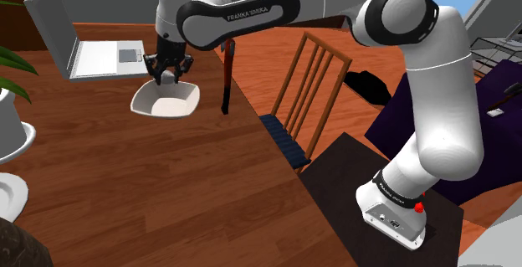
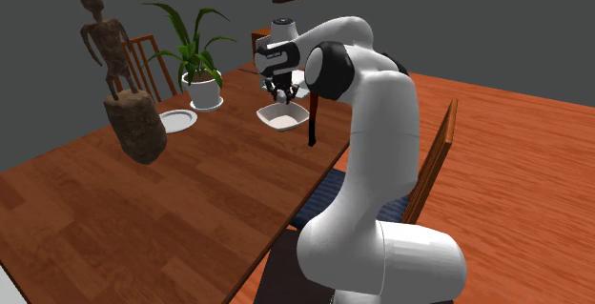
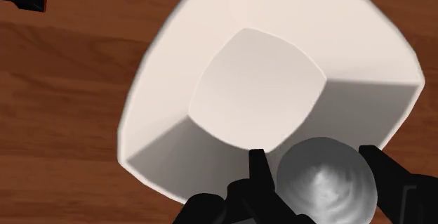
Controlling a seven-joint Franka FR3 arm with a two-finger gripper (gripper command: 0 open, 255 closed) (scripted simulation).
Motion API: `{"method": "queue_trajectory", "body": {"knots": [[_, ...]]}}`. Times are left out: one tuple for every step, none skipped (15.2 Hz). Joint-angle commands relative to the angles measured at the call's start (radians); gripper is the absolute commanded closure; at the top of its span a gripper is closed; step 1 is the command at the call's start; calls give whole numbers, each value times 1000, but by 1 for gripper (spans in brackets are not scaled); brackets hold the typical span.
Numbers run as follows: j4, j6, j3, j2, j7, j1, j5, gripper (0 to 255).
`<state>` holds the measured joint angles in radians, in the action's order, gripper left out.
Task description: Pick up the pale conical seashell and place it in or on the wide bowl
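At the shoulder view's far left a white pot with a green-leaved plant [image 1: 12,127] stands at the edge of the brown wooden tabletop [image 1: 150,190]. Next to the right is an open silver-grey laptop [image 1: 84,49], set back toward the far edge. Neither is in the arm's way.

Further right sits the wide white bowl with rounded-square sides [image 1: 180,102], and the all-black two-finger end effector [image 1: 165,74] hangs directly above it, pointing down.

In the wrist view the two fingers are closed partway onto the pale grey seashell [image 3: 324,180], which appears end-on as a rounded, faintly swirled shape. One finger [image 3: 258,165] is against one side of it and the other against the opposite side, so the shell is held clear of the tabletop. The bowl's bare floor [image 3: 253,96] lies beyond the fingertips. The shell looks nearer the bowl's wall than its middle, though it seems to be inside the rim.

This looks like the placing step, with the shell carried over the bowl so that opening the fingers would drop it inside. A round shell may roll, but the sloping walls should keep it in.

To the right of the bowl a dark, slender upright object [image 1: 226,77] stands close by, and I cannot tell what it is. Beyond it are a brown wooden slat-backed chair [image 1: 305,89] and the dark box stand [image 1: 335,173].
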<state>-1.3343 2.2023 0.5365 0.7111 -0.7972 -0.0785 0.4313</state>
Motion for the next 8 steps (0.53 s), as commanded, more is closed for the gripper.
{"method": "queue_trajectory", "body": {"knots": [[1,14,-5,15,-1,-2,6,255],[-5,24,-8,20,-3,-3,9,255],[-10,34,-10,25,-6,-3,12,255],[-15,44,-13,30,-8,-4,16,255],[-20,54,-15,35,-10,-5,19,255],[-24,63,-18,41,-13,-5,22,255],[-28,73,-21,46,-15,-6,25,255],[-32,82,-23,52,-18,-7,29,255]]}}
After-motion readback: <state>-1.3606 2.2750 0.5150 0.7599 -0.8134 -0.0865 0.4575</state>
